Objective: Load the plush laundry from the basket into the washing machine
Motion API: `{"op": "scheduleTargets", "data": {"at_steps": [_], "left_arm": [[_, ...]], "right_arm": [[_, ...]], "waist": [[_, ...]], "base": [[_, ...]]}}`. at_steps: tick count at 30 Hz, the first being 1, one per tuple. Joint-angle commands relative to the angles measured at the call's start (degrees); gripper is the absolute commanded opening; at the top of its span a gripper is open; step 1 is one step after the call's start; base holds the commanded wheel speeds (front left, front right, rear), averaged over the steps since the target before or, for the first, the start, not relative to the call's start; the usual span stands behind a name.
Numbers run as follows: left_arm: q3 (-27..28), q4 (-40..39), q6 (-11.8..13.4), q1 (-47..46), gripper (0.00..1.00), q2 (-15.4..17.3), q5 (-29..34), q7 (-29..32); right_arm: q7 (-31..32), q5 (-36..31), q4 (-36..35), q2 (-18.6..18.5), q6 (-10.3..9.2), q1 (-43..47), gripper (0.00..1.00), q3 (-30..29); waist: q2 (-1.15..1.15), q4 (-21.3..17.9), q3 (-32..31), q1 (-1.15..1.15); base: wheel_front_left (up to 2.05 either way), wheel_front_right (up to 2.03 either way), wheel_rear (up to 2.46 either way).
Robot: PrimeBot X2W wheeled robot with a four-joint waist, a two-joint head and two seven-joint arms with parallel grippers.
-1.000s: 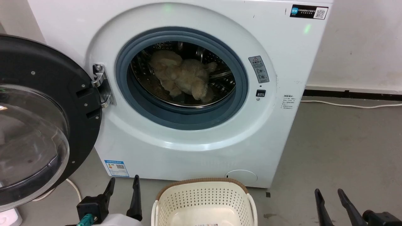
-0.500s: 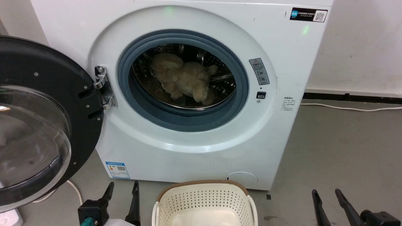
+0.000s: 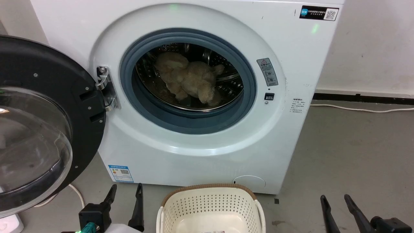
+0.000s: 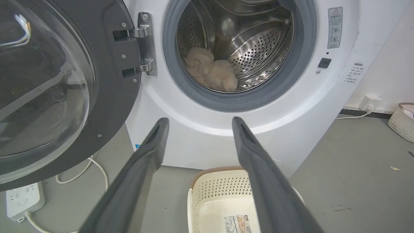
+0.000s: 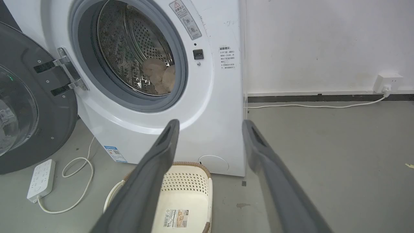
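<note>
Grey concrete floor [image 3: 349, 145], laundry corner; looks like the load's already in

left gripper [image 3: 126, 187] hangs low with its fingers spread wide and empty, right gripper [image 3: 334, 197] same deal; between them the basket [image 3: 210, 187] sits bare down to its label sticker [image 4: 237, 223]; further out the plush laundry [image 3: 189, 81] lies on the bottom of the drum [image 3: 231, 85] inside the washing machine [image 3: 200, 155], door [image 3: 48, 64] swung open at left; nothing's budged in the last second bar a tiny camera wobble, so I'd guess loading's done
</note>
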Motion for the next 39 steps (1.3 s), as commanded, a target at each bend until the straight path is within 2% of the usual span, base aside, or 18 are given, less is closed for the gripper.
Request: {"op": "scheduleTargets", "data": {"at_steps": [1,8,9,39], "left_arm": [[-0.1,-0.3,0.2,-0.1,1.0,0.0,-0.4,0.0],[0.1,0.0,0.1,-0.3,1.0,0.2,-0.9,-0.3],[0.1,0.0,0.0,0.0,0.0,0.1,-0.6,-0.1],[3.4,0.5,-2.8,-1.0,0.0,-2.8,3.9,0.7]], "right_arm": [[0.2,0.1,-0.4,-0.1,0.05,0.5,1.0,0.1],[0.3,0.2,-0.3,-0.1,0.05,0.5,1.0,0.1],[0.0,0.0,0.0,0.0,0.0,0.0,0.0,0.0],[0.9,-2.5,0.6,0.0,0.01,-2.5,0.0,0.3]], "waist": [[0.0,0.0,0.0,0.0],[0.0,-0.1,0.1,0.0],[0.0,-0.1,0.1,0.0],[0.0,-0.3,1.0,0.0]], "base": [[0.0,0.0,0.0],[0.0,0.0,0.0],[0.0,0.0,0.0],[0.0,0.0,0.0]]}}
